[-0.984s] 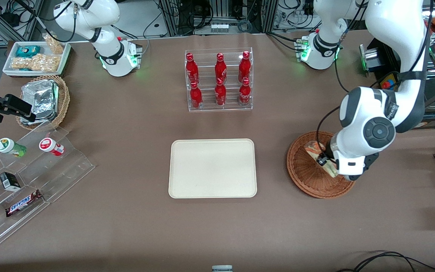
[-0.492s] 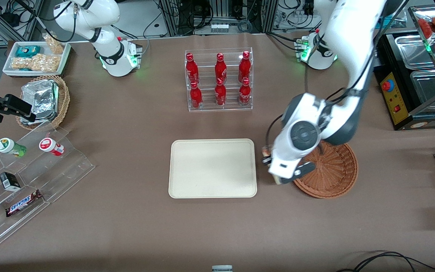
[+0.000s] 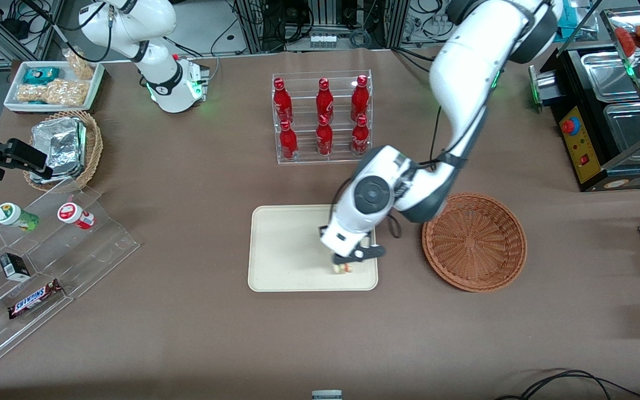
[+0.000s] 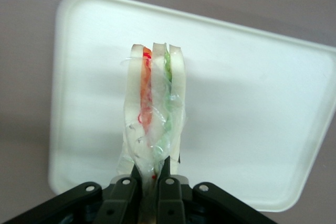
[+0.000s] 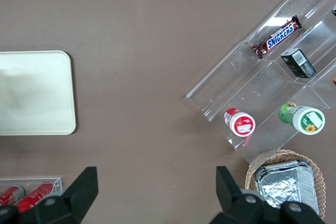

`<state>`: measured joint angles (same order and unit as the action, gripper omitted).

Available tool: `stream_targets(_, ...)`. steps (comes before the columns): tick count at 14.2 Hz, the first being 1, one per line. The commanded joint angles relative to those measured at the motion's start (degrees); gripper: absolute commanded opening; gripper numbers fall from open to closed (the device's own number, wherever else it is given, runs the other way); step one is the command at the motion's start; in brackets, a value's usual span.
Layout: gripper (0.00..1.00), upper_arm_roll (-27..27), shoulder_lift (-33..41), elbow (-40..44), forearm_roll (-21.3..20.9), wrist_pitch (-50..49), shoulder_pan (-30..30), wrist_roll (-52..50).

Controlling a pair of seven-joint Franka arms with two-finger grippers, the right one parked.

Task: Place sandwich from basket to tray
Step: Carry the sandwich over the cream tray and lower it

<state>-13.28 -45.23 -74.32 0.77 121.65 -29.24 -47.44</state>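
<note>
Front view first: the gripper [image 3: 348, 263] hangs over the tray [image 3: 286, 250], at the corner nearest both the camera and the basket [image 3: 474, 241], with the sandwich [image 3: 344, 268] peeking out below the wrist. The basket itself lies bare of any sandwich, just beside the tray toward the working arm's end of the table. Whether the wedge already touches the tray surface is hard to judge from this angle; it looks slightly above it.

Left wrist view: the fingers [image 4: 167, 179] are clamped on one edge of the clear-wrapped sandwich [image 4: 153, 108], which stands out from them with its bread slices and red and green layers edge-on, and the tray [image 4: 252, 108] spreads out beneath it. The grip sits only on the wrap and one end, so the wedge could swing or tip.

Right wrist view: of the tray only the bare end [image 5: 37, 93] shows, with neither sandwich nor gripper.

To do this step well, I would lower gently until the wedge rests on the tray, a little inward from the rim, and only then part the fingers.
</note>
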Motion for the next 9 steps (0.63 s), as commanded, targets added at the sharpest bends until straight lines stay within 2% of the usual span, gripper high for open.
stream_targets(1, 0.09, 0.4, -3.4, 4.7, -1.1, 1.3, -2.7, 0.9)
stream_targets(4, 0.09, 0.8, -5.6, 7.3, -1.3, 1.5, -4.5, 0.9)
stream_targets(6, 0.09, 0.7, -6.0, 7.2, -4.7, 2.2, -4.6, 0.8)
stream_targets(9, 0.14, 0.6, -6.4, 6.7, -5.1, 3.0, -4.6, 0.3)
